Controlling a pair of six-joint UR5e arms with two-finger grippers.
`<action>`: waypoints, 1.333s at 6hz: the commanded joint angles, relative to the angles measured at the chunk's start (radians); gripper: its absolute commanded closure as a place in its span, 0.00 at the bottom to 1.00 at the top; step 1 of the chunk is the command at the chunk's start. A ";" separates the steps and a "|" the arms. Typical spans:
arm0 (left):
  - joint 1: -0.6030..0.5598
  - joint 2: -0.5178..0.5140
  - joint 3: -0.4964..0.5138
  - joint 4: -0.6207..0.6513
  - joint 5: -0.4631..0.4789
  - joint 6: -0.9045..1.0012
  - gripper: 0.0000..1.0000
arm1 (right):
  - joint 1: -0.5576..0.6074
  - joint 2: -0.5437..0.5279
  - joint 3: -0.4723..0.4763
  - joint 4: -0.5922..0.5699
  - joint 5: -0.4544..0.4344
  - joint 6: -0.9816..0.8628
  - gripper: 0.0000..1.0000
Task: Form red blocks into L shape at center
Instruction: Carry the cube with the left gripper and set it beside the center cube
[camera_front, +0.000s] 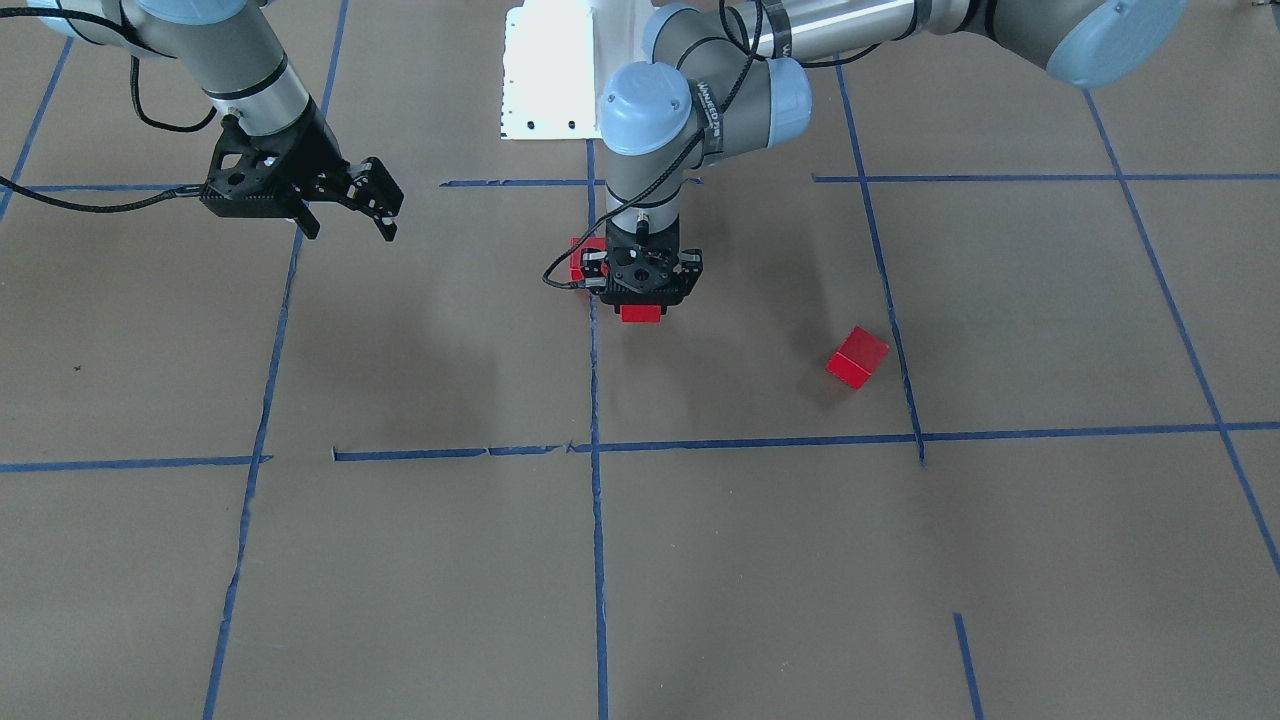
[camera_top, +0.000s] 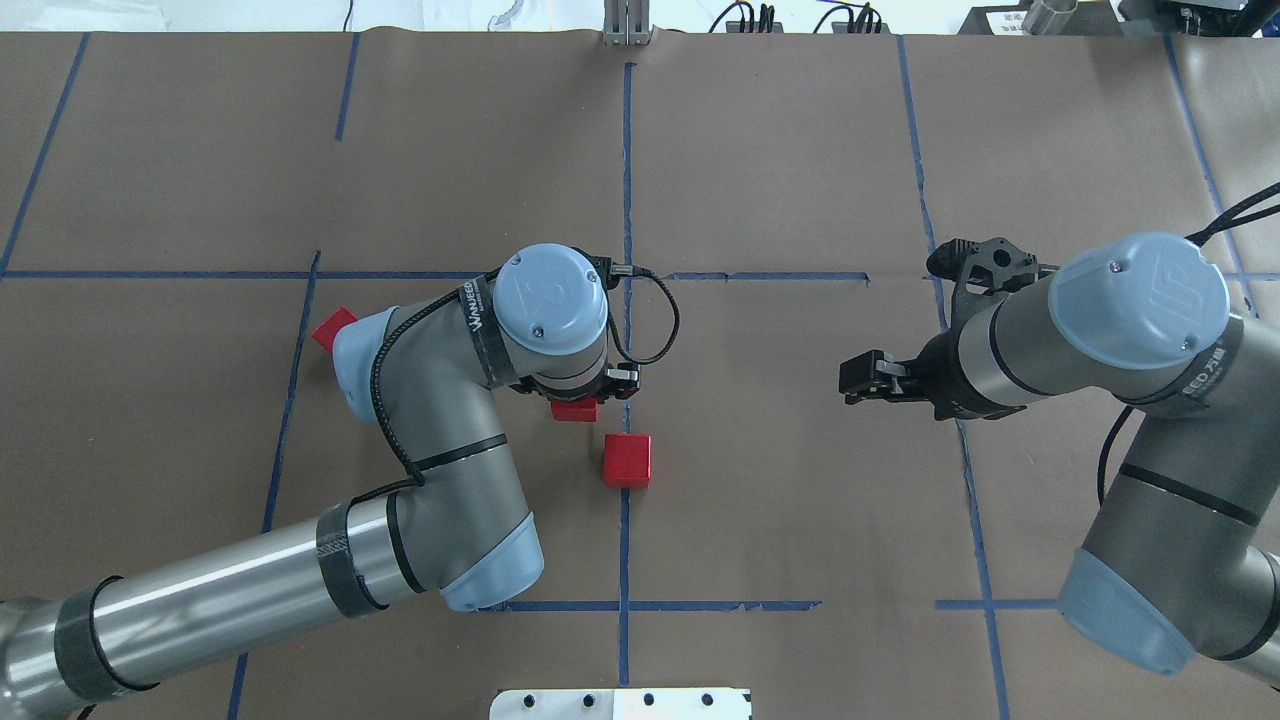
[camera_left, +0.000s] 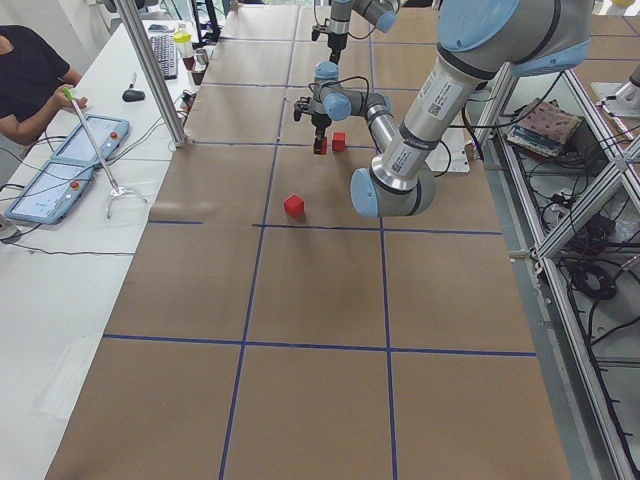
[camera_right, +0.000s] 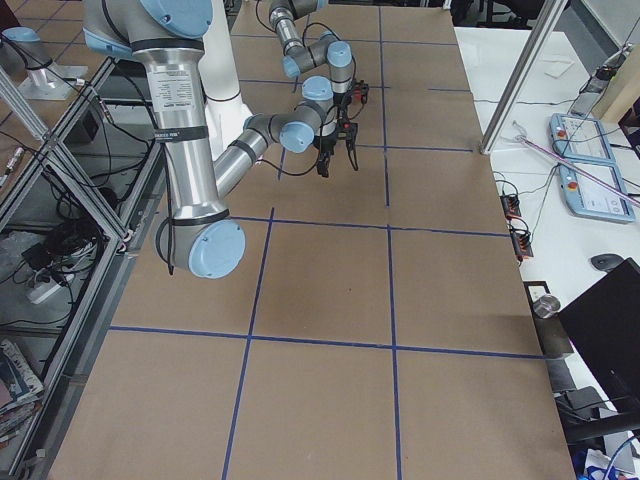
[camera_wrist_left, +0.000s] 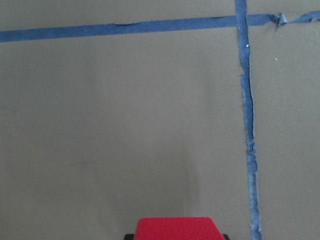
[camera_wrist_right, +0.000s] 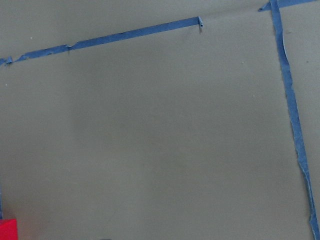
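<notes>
My left gripper (camera_front: 642, 300) points straight down near the table's centre and is shut on a red block (camera_front: 640, 313). That block also shows at the bottom edge of the left wrist view (camera_wrist_left: 175, 228) and in the overhead view (camera_top: 575, 410). It is low over the table; I cannot tell if it touches. A second red block (camera_top: 627, 460) lies on the centre tape line just beside it, towards the robot. A third red block (camera_front: 857, 357) lies apart on the robot's left, half hidden by the left elbow in the overhead view (camera_top: 333, 327). My right gripper (camera_front: 350, 215) hangs open and empty, far to the right.
Blue tape lines (camera_top: 626, 200) divide the brown table into squares. The white robot base plate (camera_front: 550, 70) is at the robot's edge. The left arm's elbow (camera_top: 400, 360) overhangs the area by the third block.
</notes>
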 joint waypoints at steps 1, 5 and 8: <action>0.020 -0.022 0.031 -0.002 0.005 -0.004 1.00 | 0.000 -0.012 0.012 0.000 0.000 0.000 0.00; 0.041 -0.039 0.067 -0.052 0.005 -0.011 1.00 | 0.000 -0.012 0.012 0.000 0.000 0.000 0.00; 0.043 -0.053 0.101 -0.098 0.005 -0.072 1.00 | 0.000 -0.012 0.015 0.000 0.000 0.001 0.00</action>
